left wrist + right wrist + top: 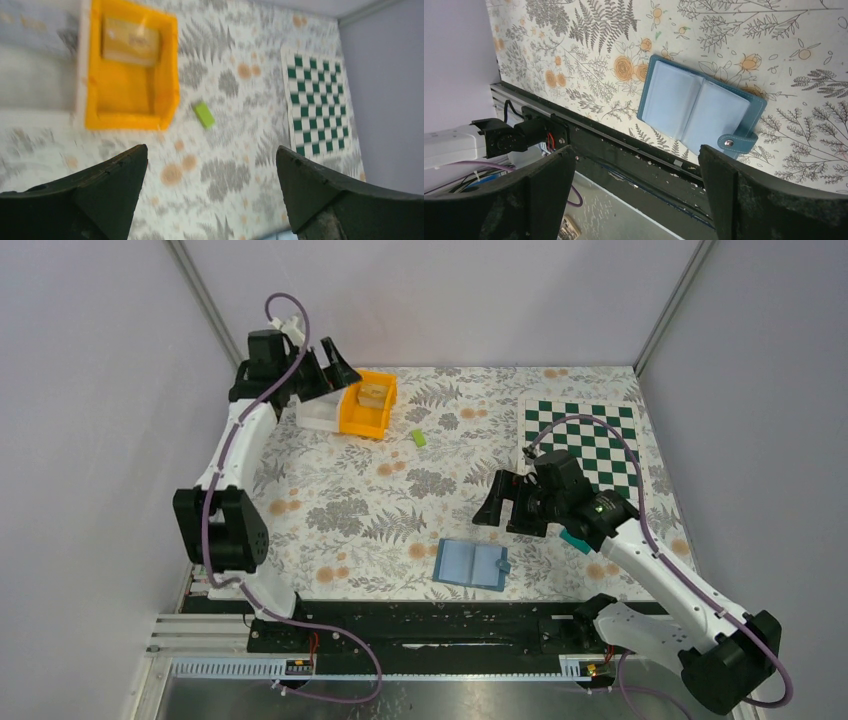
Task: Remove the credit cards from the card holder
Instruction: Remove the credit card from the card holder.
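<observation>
Fingers (744,200) of the right gripper (636,150) stand wide apart and empty above the card holder (699,107), which lies open near the table's (589,30) front rail (624,145). This wrist view best shows its clear sleeves and snap tab (729,143); whether the sleeves hold cards cannot be told. Overhead, a teal-green credit card (574,538) peeks from beneath the right arm, just right of the holder. The left gripper (211,150), likewise spread and empty, hovers far left near an orange bin (125,121) holding a tan item (131,40), too blurred to read. Floral table lies open between lime block (204,114), chessboard (317,100) and holder.
</observation>
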You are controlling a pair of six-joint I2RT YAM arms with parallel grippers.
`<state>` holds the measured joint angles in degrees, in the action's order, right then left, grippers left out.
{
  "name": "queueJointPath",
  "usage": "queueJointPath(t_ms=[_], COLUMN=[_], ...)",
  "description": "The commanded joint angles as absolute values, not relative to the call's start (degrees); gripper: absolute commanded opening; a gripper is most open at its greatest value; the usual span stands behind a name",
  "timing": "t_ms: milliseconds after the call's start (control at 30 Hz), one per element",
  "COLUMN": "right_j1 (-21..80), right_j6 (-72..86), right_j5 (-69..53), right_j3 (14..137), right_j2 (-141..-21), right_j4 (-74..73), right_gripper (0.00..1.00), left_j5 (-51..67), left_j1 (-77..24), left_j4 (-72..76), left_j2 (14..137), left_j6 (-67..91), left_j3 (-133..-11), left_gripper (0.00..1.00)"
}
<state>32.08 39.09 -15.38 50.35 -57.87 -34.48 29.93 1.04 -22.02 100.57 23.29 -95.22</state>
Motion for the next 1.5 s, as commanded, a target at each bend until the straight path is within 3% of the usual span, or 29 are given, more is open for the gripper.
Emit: queueJointPath(t_ms=[0, 267, 533, 900, 1333, 1467], right_j1=[31.95, 32.08, 34.73, 44.46, 46.58, 47.43], right_j6=[40.06, 42.81, 43.14, 36.62, 33.02, 28.36], right_j5=[-13.54, -13.54, -9.07, 6.12, 9.28, 3.73], right_j3=[48.2, 41.92, 39.86, 50.01, 52.26, 49.07], right_j2=[-55.54, -53.83, -55.53, -72.2, -84.83, -85.2], right_j4=[-28.74, -22.63, -20.4, -23.72, -23.38, -16.97], right_gripper=[0.97, 0.92, 0.86, 0.83, 0.74, 0.73], left_j5=[21.03, 14.72, 18.19, 19.54, 23.21, 24.77], left_j1=[-5.41, -20.28, -20.63, -19.05, -17.93, -17.8], left_j4=[-28.65, -30.96, -28.83, -28.82, -27.89, -27.77], left_j2=[86.91, 63.64, 49.34, 50.18, 48.73, 49.68], left_j6=[19.17, 15.97, 19.44, 21.45, 19.87, 19.87], left_j3=[-85.02, -63.06, -52.23, -47.2, -46.3, -46.58], left_gripper=[0.99, 0.99, 0.99, 0.99, 0.98, 0.96])
